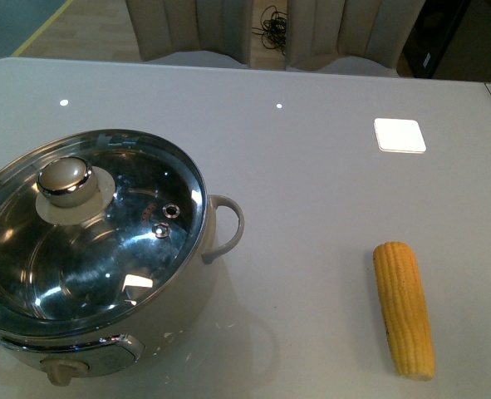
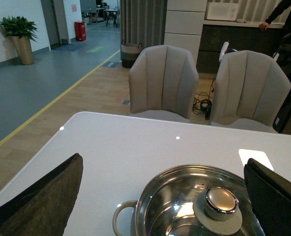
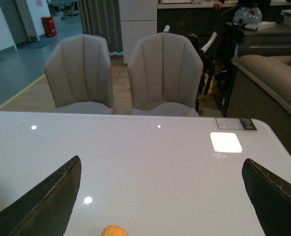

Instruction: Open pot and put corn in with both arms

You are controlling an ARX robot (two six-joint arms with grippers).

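The pot (image 1: 216, 241) stands at the front left of the white table, cream body with a looped side handle. Its glass lid (image 1: 104, 241) lies shut on it, with a beige and chrome knob (image 1: 64, 181) on top. The corn (image 1: 404, 307) lies flat at the front right, well apart from the pot. Neither arm shows in the front view. My left gripper (image 2: 162, 196) hangs open above the table with the lid knob (image 2: 220, 202) between its fingers' lines and lower. My right gripper (image 3: 162, 196) is open too; only the corn's tip (image 3: 113, 230) shows below it.
The table (image 1: 311, 166) runs back to two padded chairs (image 1: 187, 29) at its far edge. A bright window reflection (image 1: 399, 135) lies on the surface at the back right. A sofa (image 3: 273, 78) stands to the right of the table.
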